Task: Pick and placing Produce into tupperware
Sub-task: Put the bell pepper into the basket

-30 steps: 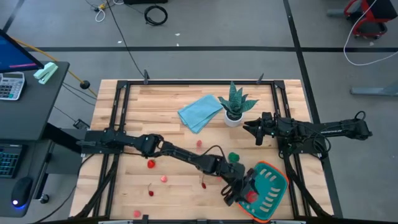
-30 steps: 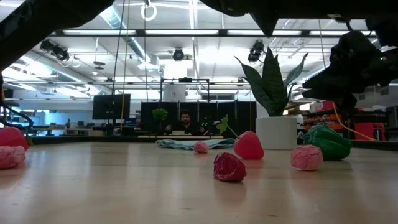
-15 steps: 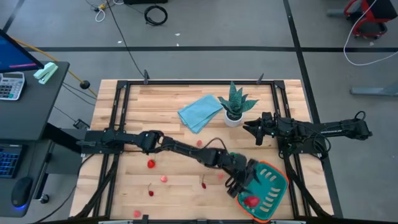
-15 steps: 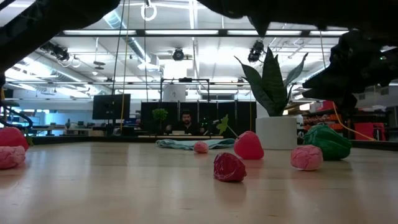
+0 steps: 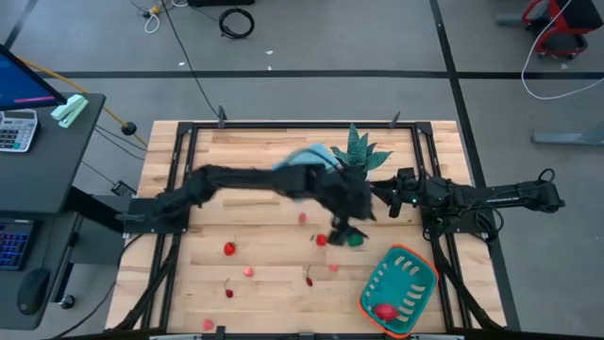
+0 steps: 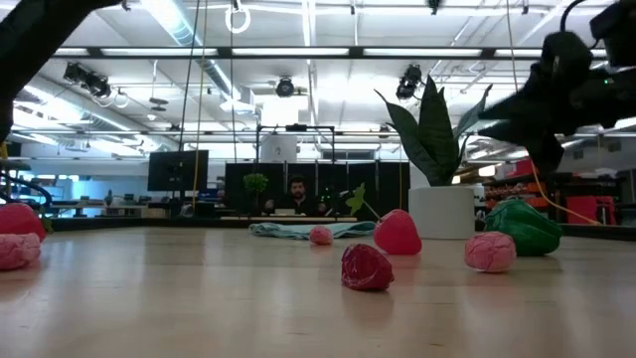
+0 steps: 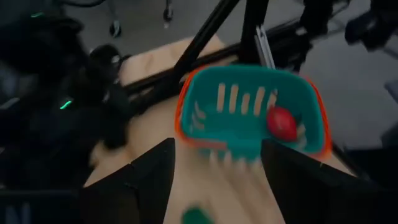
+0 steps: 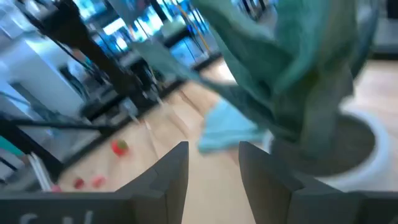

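Observation:
The teal tupperware with its orange rim lies near the table's front right; one red piece rests inside it, also the red piece in the left wrist view. My left gripper hangs open and raised over the table's middle, just beside the round green piece; nothing is between its fingers. Several small red and pink pieces lie scattered on the wood. My right gripper waits open at the right, next to the potted plant.
A spiky green potted plant in a white pot and a light blue folded cloth sit toward the far edge. Black frame rails run along the table's sides. Free wood lies at the near left.
My left gripper has risen from over the tupperware and swung toward the far edge, ending above the table's middle by the green piece. The red piece has stayed inside the tupperware. The tupperware has not shifted.

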